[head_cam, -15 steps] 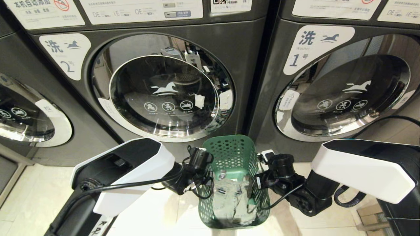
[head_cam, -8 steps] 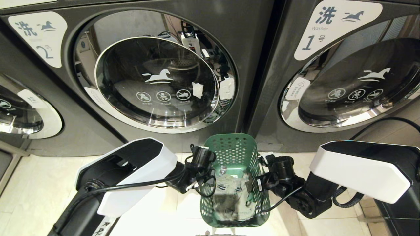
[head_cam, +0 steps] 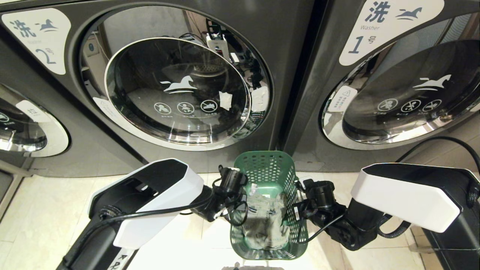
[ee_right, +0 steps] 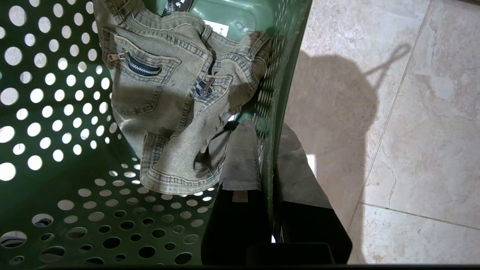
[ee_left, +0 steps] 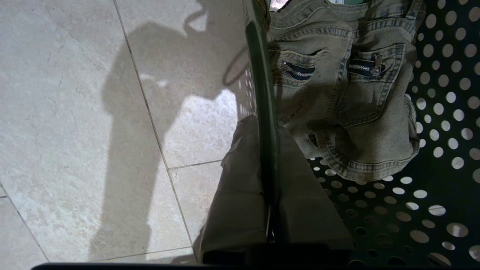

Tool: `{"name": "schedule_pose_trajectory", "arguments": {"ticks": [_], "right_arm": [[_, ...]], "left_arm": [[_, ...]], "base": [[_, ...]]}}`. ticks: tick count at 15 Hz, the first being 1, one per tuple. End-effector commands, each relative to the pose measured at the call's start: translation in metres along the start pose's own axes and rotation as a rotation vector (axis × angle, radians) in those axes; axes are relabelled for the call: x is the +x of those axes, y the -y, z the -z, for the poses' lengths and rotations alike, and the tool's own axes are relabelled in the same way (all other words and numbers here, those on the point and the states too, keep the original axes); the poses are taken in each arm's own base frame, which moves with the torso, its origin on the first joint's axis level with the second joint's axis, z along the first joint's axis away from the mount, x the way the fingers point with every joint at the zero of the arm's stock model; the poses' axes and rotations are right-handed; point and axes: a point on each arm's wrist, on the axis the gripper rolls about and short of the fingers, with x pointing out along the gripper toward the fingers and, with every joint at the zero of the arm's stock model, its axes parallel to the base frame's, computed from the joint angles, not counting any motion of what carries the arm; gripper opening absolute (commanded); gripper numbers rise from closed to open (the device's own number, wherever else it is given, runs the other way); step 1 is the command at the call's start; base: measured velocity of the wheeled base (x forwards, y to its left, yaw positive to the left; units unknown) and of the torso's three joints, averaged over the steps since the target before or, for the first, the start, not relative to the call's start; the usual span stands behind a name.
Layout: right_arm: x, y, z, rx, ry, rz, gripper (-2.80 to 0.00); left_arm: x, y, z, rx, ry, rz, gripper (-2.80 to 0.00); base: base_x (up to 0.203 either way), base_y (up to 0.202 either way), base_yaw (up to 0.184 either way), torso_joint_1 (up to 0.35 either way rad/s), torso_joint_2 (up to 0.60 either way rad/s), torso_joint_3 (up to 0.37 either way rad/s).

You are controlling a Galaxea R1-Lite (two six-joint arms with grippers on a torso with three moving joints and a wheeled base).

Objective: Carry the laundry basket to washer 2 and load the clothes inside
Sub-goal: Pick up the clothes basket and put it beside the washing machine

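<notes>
The laundry basket (head_cam: 267, 167), dark green and perforated, hangs between my two arms above the tiled floor, just in front of the washers. The clothes (head_cam: 264, 219) lie in its bottom, a pale grey-green denim piece with zip pockets (ee_left: 348, 105) (ee_right: 168, 101). My left gripper (ee_left: 267, 125) is shut on the basket's left rim (ee_left: 262, 86), one finger inside and one outside. My right gripper (ee_right: 267, 125) is shut the same way on the right rim (ee_right: 279, 75). Washer 2 (head_cam: 176, 90), with its "2" label (head_cam: 37, 37), stands straight ahead and slightly to the left.
Washer 1 (head_cam: 397, 93) stands to the right of washer 2, and part of a third washer (head_cam: 22, 127) shows at the left edge. A black cable (head_cam: 442, 142) loops over my right arm. Pale floor tiles (ee_left: 75, 131) lie below the basket.
The whole head view has shifted: the washers now sit higher and larger in the picture, so the camera has moved. Both grippers keep the same hold on the basket.
</notes>
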Motion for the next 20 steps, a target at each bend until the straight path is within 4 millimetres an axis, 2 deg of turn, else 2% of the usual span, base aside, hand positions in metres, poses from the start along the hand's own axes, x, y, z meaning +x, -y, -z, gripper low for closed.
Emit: {"name": "schedule_pose_trajectory", "arguments": {"ticks": [1,4,18,19,20], "right_arm": [[0.003,0.000,0.005,0.002,-0.008,0.005,-2.80],[0.009,0.004,0.008,0.012,0.017,0.019,-2.80],[0.010,0.007,0.008,0.005,0.030,0.020,-2.80],[0.010,0.007,0.008,-0.010,0.029,0.020,0.00],[0.011,0.007,0.009,-0.018,0.029,0.022,0.00]], "left_arm": [[0.000,0.000,0.000,-0.002,0.002,-0.001,-2.80],[0.000,0.001,0.001,-0.001,0.001,-0.002,-2.80],[-0.006,0.011,0.000,0.043,0.014,-0.012,-2.80],[-0.006,0.011,0.001,0.044,0.013,-0.027,-2.80],[-0.005,0.011,0.002,0.047,0.004,-0.033,0.00]], "base": [[0.000,0.000,0.000,0.000,0.00,0.000],[0.000,0.000,0.000,0.000,0.00,0.000],[0.000,0.000,0.000,0.000,0.00,0.000],[0.000,0.000,0.000,0.000,0.00,0.000],[0.000,0.000,0.000,0.000,0.00,0.000]]}}
